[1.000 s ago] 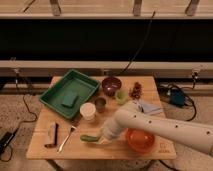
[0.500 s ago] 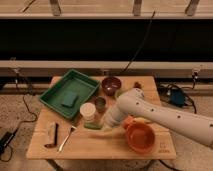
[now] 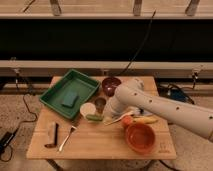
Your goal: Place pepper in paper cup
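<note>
Pepper (image 3: 93, 117) sits just at 5 o'clock of the paper cup (image 3: 87, 109), outside it and at the gripper (image 3: 103, 118), whose finger state I cannot tell. Dark brown cup (image 3: 100, 103) crowds the paper cup at 2 o'clock; green tray (image 3: 56, 94) lies at 10 o'clock. Fork (image 3: 67, 138) lies at 7 o'clock, orange bowl (image 3: 140, 137) at 4 o'clock of the gripper.

You had one view only, no second to compare. It looked from above and in front of the wooden table (image 3: 100, 142), facing the dark rail wall behind. It stood back enough to hold the whole tabletop; the gripper (image 3: 103, 118) sat mid-frame.
</note>
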Available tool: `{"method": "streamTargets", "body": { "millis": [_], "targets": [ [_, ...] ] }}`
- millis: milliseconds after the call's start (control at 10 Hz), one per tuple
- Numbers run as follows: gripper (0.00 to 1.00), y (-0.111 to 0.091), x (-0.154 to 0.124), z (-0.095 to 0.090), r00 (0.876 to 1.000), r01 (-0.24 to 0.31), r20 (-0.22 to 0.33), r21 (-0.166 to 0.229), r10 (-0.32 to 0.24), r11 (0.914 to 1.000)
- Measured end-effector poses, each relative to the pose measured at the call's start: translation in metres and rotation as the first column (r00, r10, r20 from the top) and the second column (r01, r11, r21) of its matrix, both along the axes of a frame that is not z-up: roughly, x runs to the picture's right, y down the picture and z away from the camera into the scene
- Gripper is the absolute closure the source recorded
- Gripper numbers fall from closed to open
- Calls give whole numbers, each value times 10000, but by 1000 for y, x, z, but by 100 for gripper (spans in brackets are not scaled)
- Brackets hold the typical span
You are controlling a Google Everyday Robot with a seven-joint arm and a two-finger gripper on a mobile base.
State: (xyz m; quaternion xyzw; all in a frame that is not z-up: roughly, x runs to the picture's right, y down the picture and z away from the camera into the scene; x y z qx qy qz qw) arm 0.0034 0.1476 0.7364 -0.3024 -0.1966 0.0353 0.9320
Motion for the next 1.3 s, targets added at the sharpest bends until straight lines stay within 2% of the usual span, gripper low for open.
{"method": "streamTargets", "body": {
  "millis": [300,500,700,1100,1200,1300],
  "targets": [
    [100,-17,3,-7,9997,235,-96,256,-232,9994],
    [100,-26,1,0,9980,567,-305,281,-558,9980],
    [100,-40,-5,18,9922,1061,-680,180,-1047,9942],
    [100,-49,-13,36,9782,1697,-1217,21,-1682,9855],
    [96,-49,-15,38,9759,1766,-1300,0,-1751,9843],
    [86,-50,-16,41,9730,1846,-1410,6,-1827,9828]
  ]
}}
